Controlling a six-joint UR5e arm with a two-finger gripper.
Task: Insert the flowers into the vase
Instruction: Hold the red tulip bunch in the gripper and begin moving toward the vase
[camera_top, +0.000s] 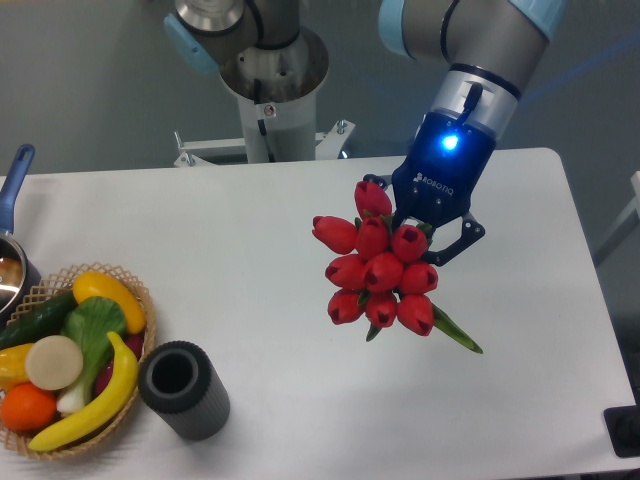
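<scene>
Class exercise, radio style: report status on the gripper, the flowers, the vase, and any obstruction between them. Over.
Gripper shut on flowers, held above table. Vase upright, mouth open, front left. Basket beside vase, not blocking. Over.

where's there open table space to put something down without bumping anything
Bare table runs across the middle, between the basket and the flowers in the gripper; more along the right edge. The front left corner is crowded: basket, vase, pan.
</scene>
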